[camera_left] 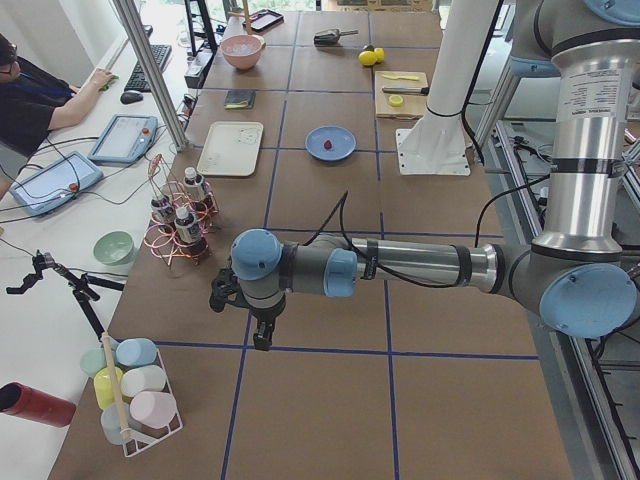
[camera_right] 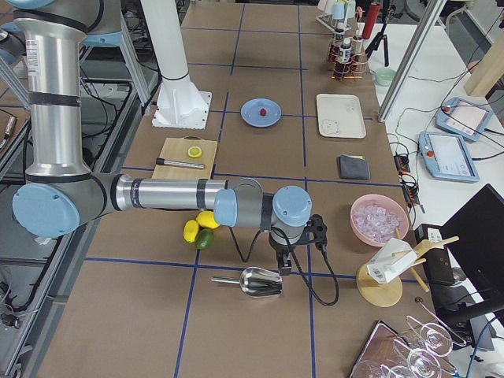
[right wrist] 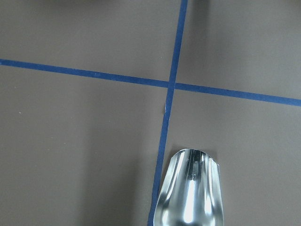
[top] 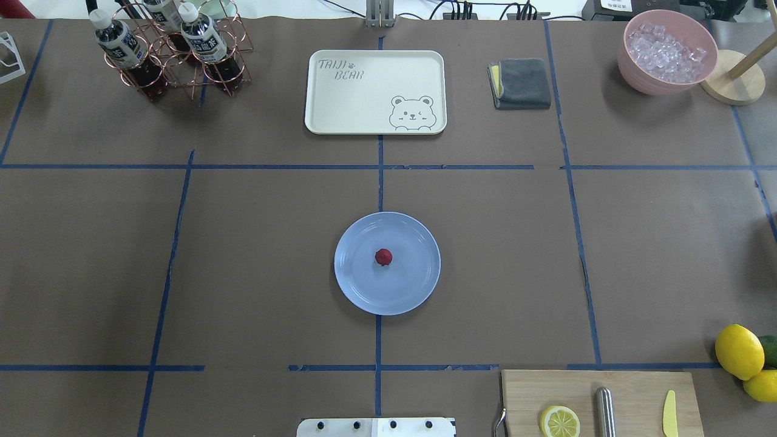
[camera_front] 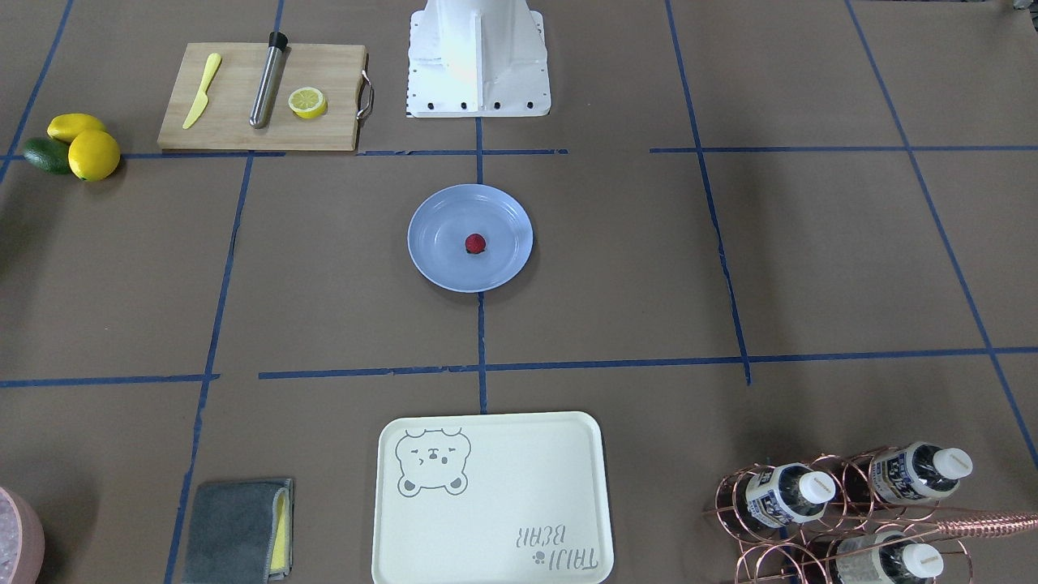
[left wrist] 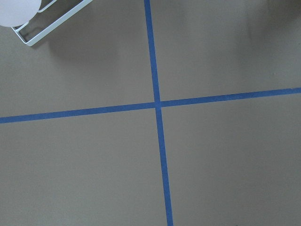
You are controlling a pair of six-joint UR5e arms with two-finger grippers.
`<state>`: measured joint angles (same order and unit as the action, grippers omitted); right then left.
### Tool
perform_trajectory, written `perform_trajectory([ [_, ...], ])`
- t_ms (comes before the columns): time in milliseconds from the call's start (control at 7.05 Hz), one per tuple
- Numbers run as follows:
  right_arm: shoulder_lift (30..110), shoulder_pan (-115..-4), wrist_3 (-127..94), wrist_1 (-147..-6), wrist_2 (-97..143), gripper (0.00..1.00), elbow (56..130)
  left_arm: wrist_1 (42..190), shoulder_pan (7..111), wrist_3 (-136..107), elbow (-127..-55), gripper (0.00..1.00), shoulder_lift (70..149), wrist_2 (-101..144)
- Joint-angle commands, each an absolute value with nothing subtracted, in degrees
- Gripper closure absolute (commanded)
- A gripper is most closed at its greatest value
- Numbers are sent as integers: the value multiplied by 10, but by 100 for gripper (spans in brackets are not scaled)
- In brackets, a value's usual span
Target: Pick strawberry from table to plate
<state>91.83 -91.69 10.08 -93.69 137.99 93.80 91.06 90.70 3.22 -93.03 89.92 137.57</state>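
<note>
The small dark-red strawberry [camera_front: 475,243] [top: 383,257] lies in the middle of the light-blue plate [camera_front: 442,219] [top: 364,285], which sits at the centre of the brown, blue-taped table [camera_front: 649,268]. No arm is near it. My left gripper [camera_left: 262,338] hangs over bare table far from the plate [camera_left: 343,140], near the table's left end. At the opposite end my right gripper [camera_right: 283,266] hangs high over the table near a metal scoop [camera_right: 256,281] [right wrist: 190,193]. Both grippers show only in the side views, so I cannot tell whether they are open or shut.
A cream bear-print tray [top: 375,91], a bottle rack [top: 170,48], a grey cloth [top: 521,83] and a pink ice bowl [top: 666,51] line the far side. A cutting board [top: 601,400] with a lemon half and whole lemons [top: 739,351] lie near right. A person sits beside the table [camera_left: 30,100].
</note>
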Motion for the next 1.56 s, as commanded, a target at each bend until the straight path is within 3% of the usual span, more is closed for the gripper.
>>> perform_trajectory([
  [0, 918, -918, 100, -937, 1380, 0, 938, 911, 907, 13, -926, 0, 898, 1376],
  [1419, 918, -925, 87, -936, 1380, 0, 942, 925, 907, -23, -931, 0, 893, 1372],
])
